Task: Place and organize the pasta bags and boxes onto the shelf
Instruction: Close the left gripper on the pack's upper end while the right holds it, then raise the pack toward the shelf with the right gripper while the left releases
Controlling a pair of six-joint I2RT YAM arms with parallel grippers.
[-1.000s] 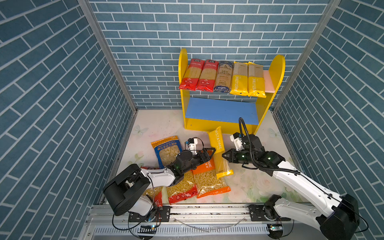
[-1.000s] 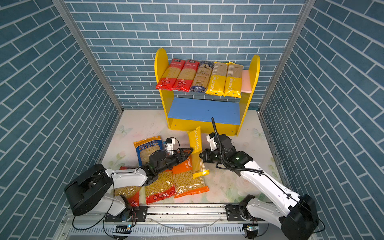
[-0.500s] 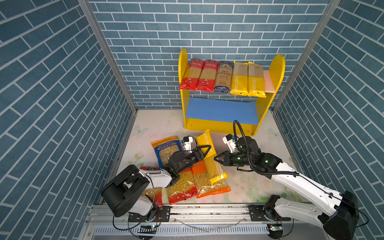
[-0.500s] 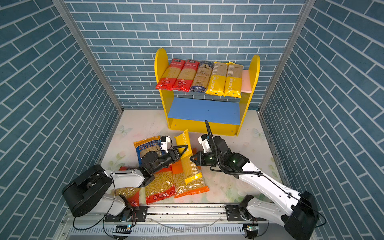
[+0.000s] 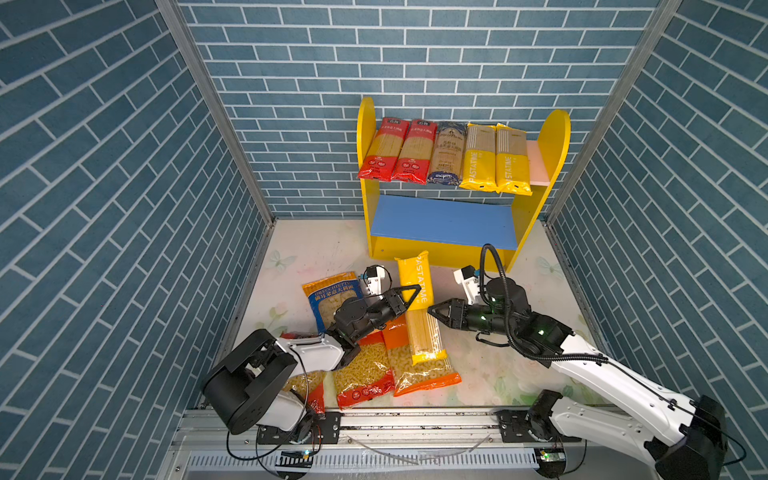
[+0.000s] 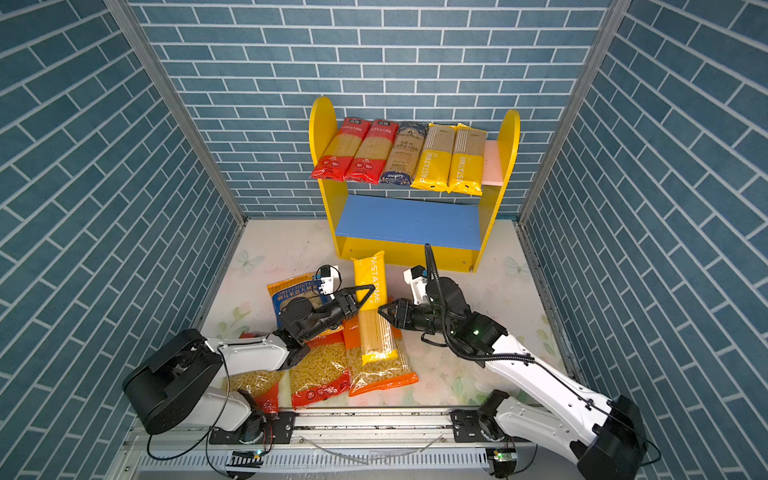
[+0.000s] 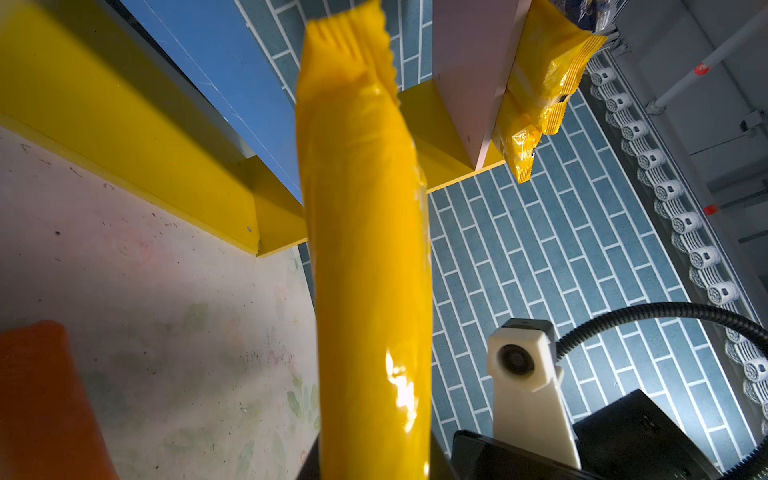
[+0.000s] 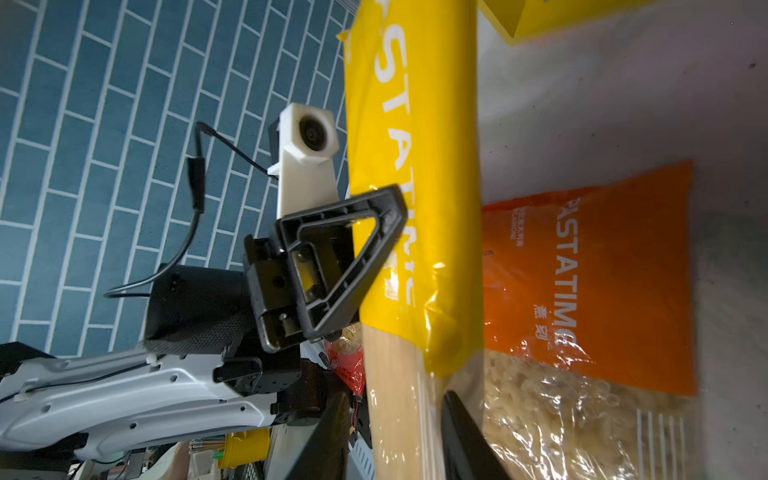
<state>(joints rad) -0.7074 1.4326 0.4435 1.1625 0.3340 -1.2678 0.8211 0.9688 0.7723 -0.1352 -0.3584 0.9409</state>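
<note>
A yellow PASTATIME spaghetti pack [image 5: 417, 278] [image 6: 371, 274] hangs tilted over the floor bags in front of the shelf [image 5: 365, 137] [image 6: 320, 133]. My left gripper [image 5: 409, 296] [image 6: 365, 296] [image 7: 376, 465] is shut on its yellow half; one of its fingers [image 8: 390, 208] shows pressed against the pack [image 8: 415, 124]. My right gripper [image 5: 432, 309] [image 6: 382, 309] [image 8: 395, 397] is open, its fingers straddling the pack's clear half with a gap showing. Two red, one dark blue and two yellow spaghetti packs [image 5: 444, 156] lie side by side on the pink upper board.
On the floor lie a blue-and-orange bag [image 5: 328, 299], a red bag [image 5: 361, 370], an orange PASTATIME bag [image 5: 419, 368] [image 8: 602, 270] and another bag [image 5: 309, 386] half under the left arm. The blue lower board [image 5: 444, 220] is bare. Brick walls close in on both sides.
The right gripper swung the yellow pack left to the left gripper. The left jaws closed on the pack, and the right jaws opened off it.
</note>
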